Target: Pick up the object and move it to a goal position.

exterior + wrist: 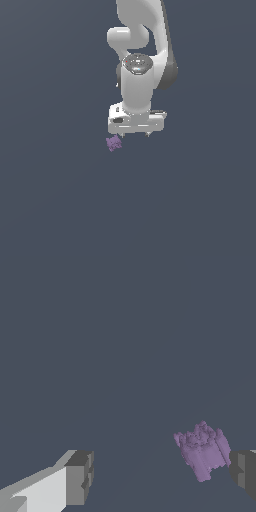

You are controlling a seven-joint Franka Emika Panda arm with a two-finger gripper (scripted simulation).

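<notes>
A: What lies around the arm?

B: A flat, dark grey-blue ground (55,200), bare in tone. In the exterior view the white arm (137,75) hangs down over it, and the gripper (135,134) points at the floor.

A: And the purple lump?

B: The object (114,143) sits just below the gripper, toward the exterior view's left.

A: The wrist view?

B: The fingers (80,477) stand wide apart, holding nothing. The object (202,450) lies between them, close beside one pad, whether touching I cannot tell.
</notes>
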